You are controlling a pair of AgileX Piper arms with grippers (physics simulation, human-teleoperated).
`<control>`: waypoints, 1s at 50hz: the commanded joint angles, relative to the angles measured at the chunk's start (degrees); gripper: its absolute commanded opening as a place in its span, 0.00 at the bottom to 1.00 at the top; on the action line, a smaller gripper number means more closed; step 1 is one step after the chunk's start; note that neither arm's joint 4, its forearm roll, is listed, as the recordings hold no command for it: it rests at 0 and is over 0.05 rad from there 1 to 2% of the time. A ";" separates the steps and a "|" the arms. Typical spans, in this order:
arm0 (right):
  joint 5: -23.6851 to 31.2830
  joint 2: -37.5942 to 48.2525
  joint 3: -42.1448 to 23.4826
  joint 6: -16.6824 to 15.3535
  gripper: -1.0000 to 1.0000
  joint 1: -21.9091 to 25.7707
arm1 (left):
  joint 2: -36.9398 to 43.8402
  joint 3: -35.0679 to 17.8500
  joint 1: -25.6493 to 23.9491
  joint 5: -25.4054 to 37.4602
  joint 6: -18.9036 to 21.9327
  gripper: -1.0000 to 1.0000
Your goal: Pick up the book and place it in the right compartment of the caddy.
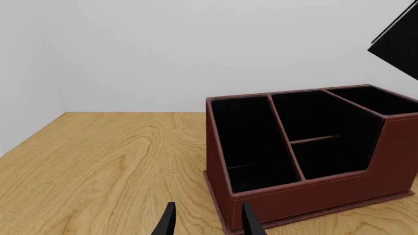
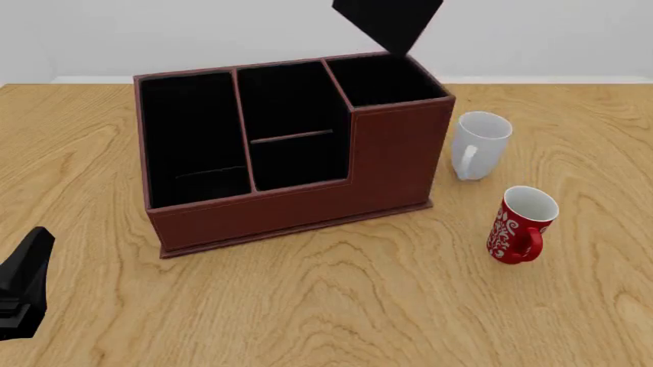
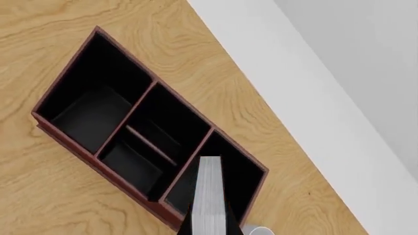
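Note:
The black book hangs tilted on one corner just above the caddy's right compartment, apart from its rim. In the right wrist view its white page edges run down between the dark fingers of my right gripper, which is shut on it, with the tall slot below. The right gripper itself is above the front view's edge. My left gripper is open and holds nothing, low over the table at the front left, out to the left of the caddy. A corner of the book shows there too.
A white mug stands just right of the caddy and a red patterned mug nearer the front. The left arm's dark end sits at the front left table edge. A white wall runs behind the table.

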 commanded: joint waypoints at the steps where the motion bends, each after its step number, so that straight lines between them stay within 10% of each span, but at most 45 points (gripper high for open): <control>1: -0.02 4.54 -5.47 1.86 0.00 -1.07 | 0.00 0.00 0.00 0.00 0.00 1.00; 50: -6.57 8.69 1.14 4.01 0.00 -4.72 | 0.00 0.00 0.00 0.00 0.00 1.00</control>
